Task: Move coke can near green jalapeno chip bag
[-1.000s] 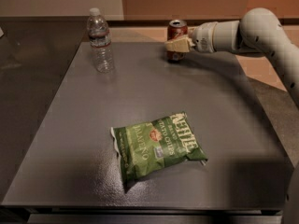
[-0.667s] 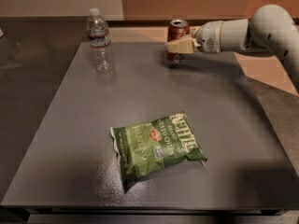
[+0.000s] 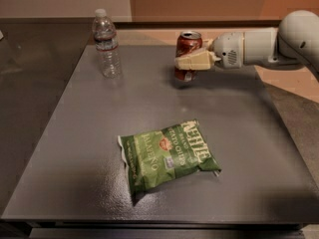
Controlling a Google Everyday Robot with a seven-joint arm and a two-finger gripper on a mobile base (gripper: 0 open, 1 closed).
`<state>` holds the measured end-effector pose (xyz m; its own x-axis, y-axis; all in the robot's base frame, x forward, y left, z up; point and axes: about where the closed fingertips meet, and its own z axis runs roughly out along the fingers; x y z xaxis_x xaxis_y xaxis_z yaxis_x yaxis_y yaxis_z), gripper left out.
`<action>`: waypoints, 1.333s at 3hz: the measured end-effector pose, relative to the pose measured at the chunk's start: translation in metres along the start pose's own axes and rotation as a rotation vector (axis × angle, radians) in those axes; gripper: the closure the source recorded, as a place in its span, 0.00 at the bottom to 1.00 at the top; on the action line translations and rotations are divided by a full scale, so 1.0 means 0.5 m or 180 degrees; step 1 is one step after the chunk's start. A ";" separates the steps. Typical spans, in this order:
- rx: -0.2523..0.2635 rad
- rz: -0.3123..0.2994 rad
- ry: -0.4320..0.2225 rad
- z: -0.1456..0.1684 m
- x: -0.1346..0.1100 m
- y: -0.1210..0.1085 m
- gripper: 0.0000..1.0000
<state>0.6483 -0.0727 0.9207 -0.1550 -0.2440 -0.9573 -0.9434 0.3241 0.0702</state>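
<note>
Three things are seen about the dark grey surface (image 3: 75, 133): a coke can (image 3: 189, 46), a green jalapeno chip bag (image 3: 167, 155) and a clear water bottle (image 3: 107, 44).

The coke can is held upright toward the far edge of the surface, right of the middle as viewed. Its silver top is turned upward and a white patch is shown low on its dark red side. It is grasped by the gripper (image 3: 183, 62), which is carried in from the right of the view on a white arm (image 3: 259, 46). The jaws are clenched on the can at about mid-height. One cream finger (image 3: 195, 61) is laid across the can's near side, and the other is hidden behind the can. The can's base is raised just above the surface. A dark shadow is cast on the surface beside and beneath it.

The green jalapeno chip bag is laid flat and crinkled in the near half of the surface, slightly askew, with white lettering and a small red-orange emblem facing up. It is well apart from the can, nearer the camera and a little to the left.

The water bottle is stood upright and capped at the far left, well apart from the can and the bag.
</note>
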 end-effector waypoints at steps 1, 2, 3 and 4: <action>-0.0234 0.0069 0.0053 -0.006 0.020 0.074 1.00; -0.0379 -0.0059 0.0151 -0.006 0.031 0.138 1.00; -0.0528 -0.0220 0.0217 0.002 0.041 0.189 1.00; -0.0651 -0.0302 0.0232 0.016 0.056 0.221 0.86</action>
<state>0.5420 -0.0361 0.8996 -0.0765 -0.3322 -0.9401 -0.9934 0.1065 0.0432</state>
